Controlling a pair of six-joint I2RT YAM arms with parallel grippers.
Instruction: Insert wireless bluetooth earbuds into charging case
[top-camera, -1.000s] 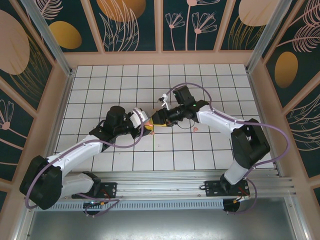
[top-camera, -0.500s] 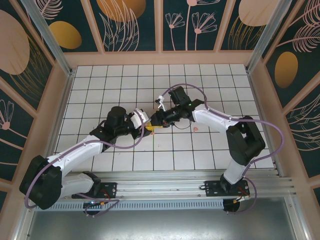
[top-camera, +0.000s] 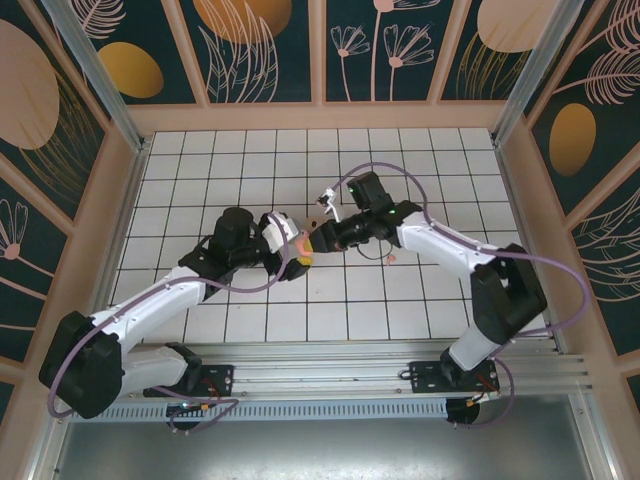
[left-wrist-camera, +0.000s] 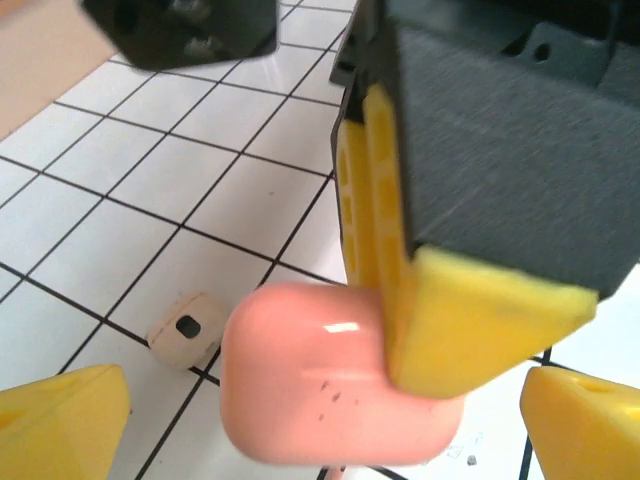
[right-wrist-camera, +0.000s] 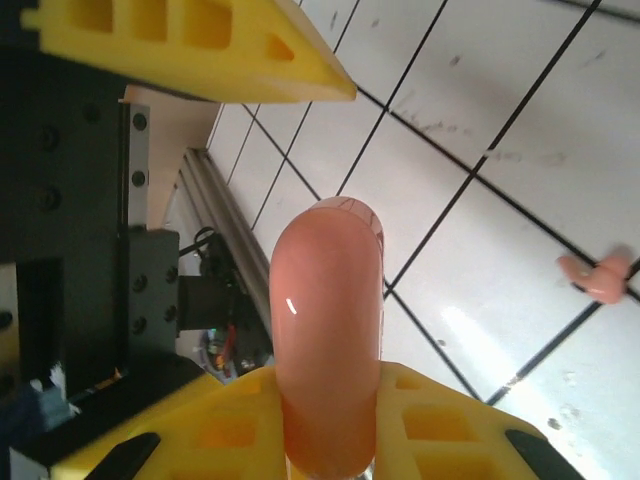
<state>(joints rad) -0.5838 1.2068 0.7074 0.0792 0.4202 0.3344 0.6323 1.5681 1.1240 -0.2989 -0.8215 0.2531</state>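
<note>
The pink charging case (left-wrist-camera: 320, 385) is closed and is held well above the tiled floor, between my two grippers (top-camera: 303, 244). My right gripper (right-wrist-camera: 325, 430) is shut on the case (right-wrist-camera: 325, 320), with a yellow finger pressed on each side. One right finger (left-wrist-camera: 470, 320) shows against the case in the left wrist view. My left gripper (left-wrist-camera: 320, 425) stands wide open around the case, its yellow fingertips (left-wrist-camera: 60, 420) well clear of it. A pale beige earbud (left-wrist-camera: 187, 330) lies on the tiles beside the case. A pinkish earbud (right-wrist-camera: 600, 275) lies on the floor to the right (top-camera: 392, 257).
The white tiled floor (top-camera: 250, 170) is bounded by a wooden wall (top-camera: 320, 115) at the back and sides. An aluminium rail (top-camera: 330, 365) runs along the near edge. The two arms meet at mid-table with their fingers close together.
My left gripper has opened and let go of the case. My right gripper has closed on the case and now holds it alone.
</note>
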